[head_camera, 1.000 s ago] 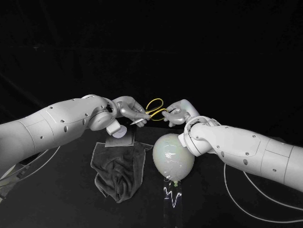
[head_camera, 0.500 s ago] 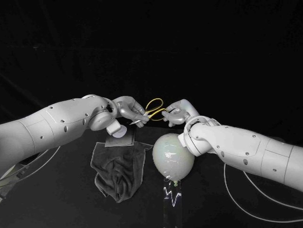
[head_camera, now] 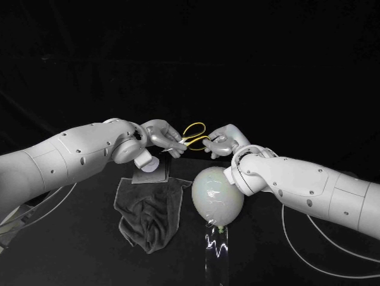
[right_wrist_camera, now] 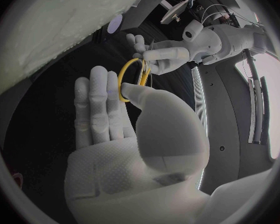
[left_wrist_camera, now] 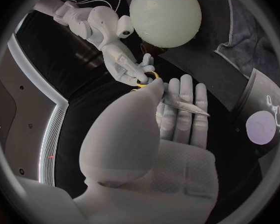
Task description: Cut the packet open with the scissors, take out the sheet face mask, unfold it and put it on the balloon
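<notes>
The scissors (head_camera: 193, 136) with yellow handle loops hang above the table between both hands. My left hand (head_camera: 162, 140) pinches the blades (left_wrist_camera: 185, 104) between thumb and fingers. My right hand (head_camera: 221, 142) has its thumb through a yellow loop (right_wrist_camera: 128, 78), and the left hand (right_wrist_camera: 160, 55) shows beyond it. The pale balloon (head_camera: 217, 195) lies on the table under the right wrist, knot towards me, and looms large in the left wrist view (left_wrist_camera: 165, 14). A small silver-grey packet (head_camera: 149, 177) lies flat at the far edge of a grey cloth (head_camera: 151, 214).
The crumpled grey cloth (left_wrist_camera: 241, 32) lies left of the balloon. Something clear and glinting (head_camera: 215, 247) lies just below the balloon's knot. White cables (head_camera: 327, 241) trail over the table on the right, and another runs along the left.
</notes>
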Tool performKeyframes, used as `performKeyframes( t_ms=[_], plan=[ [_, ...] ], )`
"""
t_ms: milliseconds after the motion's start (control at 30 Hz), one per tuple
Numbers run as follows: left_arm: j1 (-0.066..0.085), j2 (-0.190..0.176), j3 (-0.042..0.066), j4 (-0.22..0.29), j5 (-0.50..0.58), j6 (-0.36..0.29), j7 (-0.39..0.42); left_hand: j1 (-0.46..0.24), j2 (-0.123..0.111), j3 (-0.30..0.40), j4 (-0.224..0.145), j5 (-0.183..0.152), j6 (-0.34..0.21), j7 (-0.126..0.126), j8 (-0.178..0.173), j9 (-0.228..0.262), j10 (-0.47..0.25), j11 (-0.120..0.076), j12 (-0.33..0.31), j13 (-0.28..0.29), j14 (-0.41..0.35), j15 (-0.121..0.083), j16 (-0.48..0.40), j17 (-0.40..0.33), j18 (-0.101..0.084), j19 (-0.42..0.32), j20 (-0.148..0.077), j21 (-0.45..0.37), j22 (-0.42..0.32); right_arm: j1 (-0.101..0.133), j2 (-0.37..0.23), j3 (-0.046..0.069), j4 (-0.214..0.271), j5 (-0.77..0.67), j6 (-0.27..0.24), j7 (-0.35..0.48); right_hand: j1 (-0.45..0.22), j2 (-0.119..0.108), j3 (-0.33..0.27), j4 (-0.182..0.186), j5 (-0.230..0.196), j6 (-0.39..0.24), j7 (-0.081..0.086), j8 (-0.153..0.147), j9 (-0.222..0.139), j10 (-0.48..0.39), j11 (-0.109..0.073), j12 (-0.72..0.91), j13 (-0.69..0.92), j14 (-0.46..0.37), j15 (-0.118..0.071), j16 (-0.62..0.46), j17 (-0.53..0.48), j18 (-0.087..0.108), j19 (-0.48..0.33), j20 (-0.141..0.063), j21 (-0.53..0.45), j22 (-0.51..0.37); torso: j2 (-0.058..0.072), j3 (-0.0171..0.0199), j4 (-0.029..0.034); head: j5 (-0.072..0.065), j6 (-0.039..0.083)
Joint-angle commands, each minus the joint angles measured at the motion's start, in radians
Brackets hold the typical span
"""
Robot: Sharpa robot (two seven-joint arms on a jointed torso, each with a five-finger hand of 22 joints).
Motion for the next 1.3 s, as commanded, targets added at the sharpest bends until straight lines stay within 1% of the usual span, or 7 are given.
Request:
performKeyframes(
  t_ms=[33, 367, 567, 633, 867, 1033, 1300],
  plan=[
    [0.002, 0.001, 0.001, 0.002, 0.027, 0.000, -0.003, -0.011, 0.000, 0.054, -0.045, 0.003, -0.007, -0.003, 0.004, 0.081, 0.041, -0.031, -0.005, -0.001, 0.008, -0.002, 0.003, 0.001, -0.008, -0.006, 0.001, 0.003, 0.001, -0.001, -0.002, 0.000, 0.003, -0.018, 0.024, 0.022, -0.004, 0.008, 0.084, -0.093, 0.004, -0.008, 0.000, 0.000, 0.000, -0.004, 0.000, -0.005, -0.001, -0.006, 0.001, -0.007, -0.001, 0.019, -0.008, 0.002, 0.003, 0.002, 0.000, -0.0001, -0.0005, 0.000, 0.001],
    [0.002, 0.000, 0.001, 0.002, 0.035, 0.021, -0.017, -0.040, -0.010, 0.082, -0.065, 0.004, -0.014, -0.002, 0.012, 0.097, 0.042, -0.031, -0.011, -0.003, 0.009, -0.002, 0.000, 0.007, -0.007, -0.029, 0.003, 0.036, 0.024, -0.001, -0.004, 0.000, 0.005, -0.023, 0.009, 0.025, -0.002, 0.024, 0.082, -0.110, -0.026, -0.010, 0.000, 0.001, 0.006, -0.006, 0.001, 0.000, -0.001, -0.006, 0.001, -0.009, -0.005, 0.021, -0.015, 0.005, 0.009, 0.011, 0.000, -0.0001, 0.0000, 0.000, 0.001],
    [0.002, -0.001, 0.000, 0.003, 0.053, 0.023, -0.017, -0.070, -0.045, 0.084, -0.074, 0.003, -0.035, 0.010, 0.000, 0.098, 0.001, -0.017, -0.019, -0.006, -0.025, 0.016, -0.020, 0.005, -0.010, -0.055, 0.013, 0.033, 0.025, -0.001, -0.005, 0.000, 0.002, -0.027, -0.004, 0.009, -0.002, 0.031, 0.084, -0.118, -0.045, -0.008, -0.002, 0.004, 0.009, 0.000, -0.001, 0.003, 0.000, 0.000, -0.001, -0.006, -0.005, 0.022, -0.014, 0.004, 0.014, 0.016, 0.000, -0.0002, 0.0005, -0.001, 0.000],
    [0.002, -0.001, 0.000, 0.003, 0.060, 0.021, -0.016, -0.101, -0.070, 0.073, -0.060, 0.003, -0.046, 0.013, -0.010, 0.094, -0.009, -0.013, -0.018, -0.005, -0.035, 0.023, -0.023, 0.006, -0.011, -0.063, 0.019, 0.023, 0.019, -0.001, -0.005, 0.000, 0.001, -0.028, -0.004, 0.005, -0.003, 0.033, 0.085, -0.121, -0.054, -0.008, -0.002, 0.004, 0.010, 0.001, -0.002, 0.003, 0.001, 0.002, -0.001, -0.005, -0.005, 0.023, -0.013, 0.004, 0.016, 0.018, 0.000, -0.0002, 0.0005, -0.001, 0.000],
    [0.002, -0.002, 0.000, 0.003, 0.083, 0.010, -0.011, -0.145, -0.107, 0.062, -0.032, 0.003, -0.056, 0.017, -0.026, 0.089, -0.019, -0.009, -0.016, -0.004, -0.044, 0.025, -0.022, 0.015, -0.002, -0.065, 0.032, 0.000, 0.002, -0.001, -0.007, 0.000, 0.000, -0.039, 0.010, -0.008, -0.003, 0.035, 0.087, -0.124, -0.062, -0.007, -0.003, 0.004, 0.011, 0.002, -0.003, 0.003, 0.001, 0.003, -0.002, -0.004, -0.005, 0.023, -0.013, 0.003, 0.018, 0.020, 0.000, -0.0002, 0.0004, -0.002, -0.001],
    [0.002, -0.003, 0.000, 0.002, 0.092, -0.009, -0.004, -0.182, -0.149, 0.040, -0.004, 0.003, -0.091, 0.031, -0.052, 0.079, -0.049, 0.006, -0.018, -0.005, -0.071, 0.036, -0.027, 0.019, 0.001, -0.069, 0.045, -0.022, -0.012, -0.001, -0.010, 0.000, 0.004, -0.048, 0.030, -0.012, -0.003, 0.035, 0.087, -0.125, -0.063, -0.007, -0.003, 0.004, 0.012, 0.003, -0.003, 0.003, 0.001, 0.003, -0.002, -0.004, -0.005, 0.023, -0.013, 0.003, 0.018, 0.020, 0.000, -0.0004, 0.0004, -0.001, -0.001],
    [0.002, -0.004, -0.001, -0.001, 0.084, -0.025, -0.001, -0.173, -0.151, 0.040, 0.012, 0.004, -0.110, 0.040, -0.068, 0.073, -0.076, 0.015, -0.013, -0.003, -0.101, 0.045, -0.023, 0.029, 0.007, -0.069, 0.055, -0.047, -0.031, -0.001, -0.014, 0.000, 0.010, -0.054, 0.040, -0.013, -0.002, 0.034, 0.087, -0.127, -0.064, -0.007, -0.003, 0.005, 0.012, 0.003, -0.003, 0.003, 0.002, 0.003, -0.002, -0.004, -0.005, 0.023, -0.014, 0.003, 0.018, 0.021, 0.000, 0.0001, 0.0006, -0.002, -0.001]
  ],
)
